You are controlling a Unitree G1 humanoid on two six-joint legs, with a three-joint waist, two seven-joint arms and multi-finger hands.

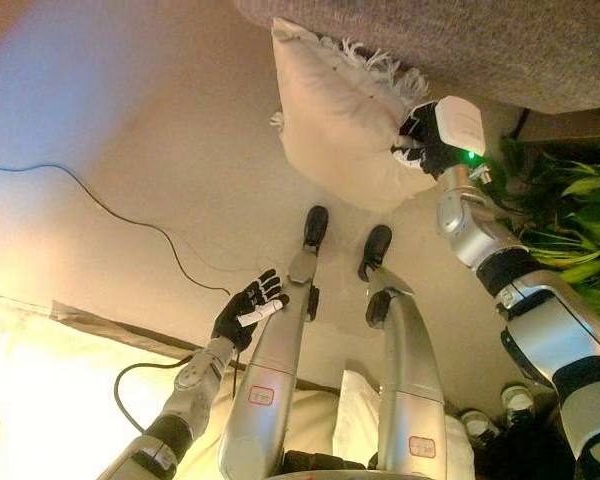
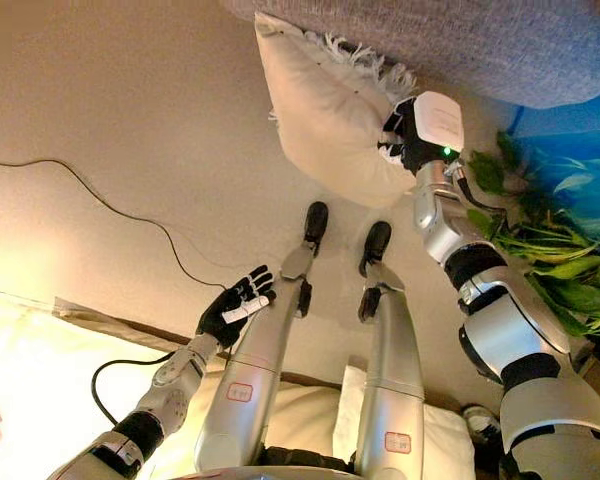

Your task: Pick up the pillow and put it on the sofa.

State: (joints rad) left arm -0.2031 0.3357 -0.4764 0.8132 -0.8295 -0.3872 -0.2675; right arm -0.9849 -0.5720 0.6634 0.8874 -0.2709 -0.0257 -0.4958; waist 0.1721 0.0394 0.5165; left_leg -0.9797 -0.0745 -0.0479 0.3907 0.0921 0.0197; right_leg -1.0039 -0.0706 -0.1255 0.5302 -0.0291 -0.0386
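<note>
Pillow (image 1: 345, 125), cream, tasselled: leaning against sofa (image 1: 460, 40) front edge, seemingly off the floor. Right hand (image 1: 425, 140) fingers clamp its edge; lift higher, clear the seat edge. Left hand (image 1: 248, 308) relaxed, idle.

Pillow (image 1: 335, 120) against sofa (image 1: 500, 45) front

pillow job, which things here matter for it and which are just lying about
Part of the job:
- cream pillow, leaning against the sofa
- grey sofa
- right hand, gripping the pillow's fringed edge

Just there:
- left hand, open and idle, beside the left leg
- green plant
- thin dark cord across the floor
</note>
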